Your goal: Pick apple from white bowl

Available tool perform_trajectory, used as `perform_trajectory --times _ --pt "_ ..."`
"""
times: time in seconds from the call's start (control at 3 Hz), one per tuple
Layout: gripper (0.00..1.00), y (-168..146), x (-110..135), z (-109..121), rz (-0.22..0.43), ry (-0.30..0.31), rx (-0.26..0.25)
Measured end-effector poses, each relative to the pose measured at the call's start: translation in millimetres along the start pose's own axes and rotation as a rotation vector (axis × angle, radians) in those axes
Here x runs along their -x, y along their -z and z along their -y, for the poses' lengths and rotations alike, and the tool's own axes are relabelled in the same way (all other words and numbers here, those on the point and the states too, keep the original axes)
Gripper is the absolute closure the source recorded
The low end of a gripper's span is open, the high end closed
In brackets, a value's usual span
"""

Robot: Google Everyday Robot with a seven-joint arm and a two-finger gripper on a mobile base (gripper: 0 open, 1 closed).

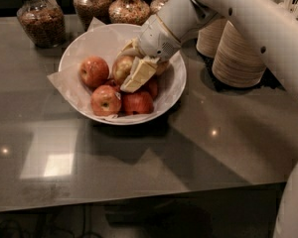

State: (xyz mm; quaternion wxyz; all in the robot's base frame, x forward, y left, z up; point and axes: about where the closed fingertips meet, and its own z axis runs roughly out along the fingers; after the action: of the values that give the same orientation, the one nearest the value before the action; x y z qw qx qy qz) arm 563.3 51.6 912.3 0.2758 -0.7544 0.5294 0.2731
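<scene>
- the gripper [128,69] is down inside the white bowl [180,78], reaching in from the upper right at the end of the white arm [238,14].
- the apple [119,67], yellow-green with a reddish blush, lies near the middle of the bowl, sitting among the other fruit.
- the pale fingers [140,72] are clamped on the apple: one slants down across its right side toward the front, the other sits against its far upper edge, so the apple lies between them.
- the apple has not left the bowl; its left side shows, and the rest is hidden behind the near finger.
- a red apple [94,71] lies just beside it on the left, and two more red apples [105,99] [137,103] lie in front of it toward the near rim.
- crinkled white paper [64,81] lines the bowl and sticks out past its left edge.
- the bowl stands on a grey table [139,162]; glass jars [41,21] stand behind it and stacked tan paper bowls [238,53] stand to its right.
</scene>
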Motion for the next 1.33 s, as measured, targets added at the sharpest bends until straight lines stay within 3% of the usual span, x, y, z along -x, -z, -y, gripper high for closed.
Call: perform_trajectory --times 0.67,1.0,1.33 --pt "1.0 38 70 -24 0.09 0.195 -0.108" --pt "1.0 55 85 -36 0.15 0.237 -0.145" --pt "1.0 69 83 -61 0.2 0.238 -0.198"
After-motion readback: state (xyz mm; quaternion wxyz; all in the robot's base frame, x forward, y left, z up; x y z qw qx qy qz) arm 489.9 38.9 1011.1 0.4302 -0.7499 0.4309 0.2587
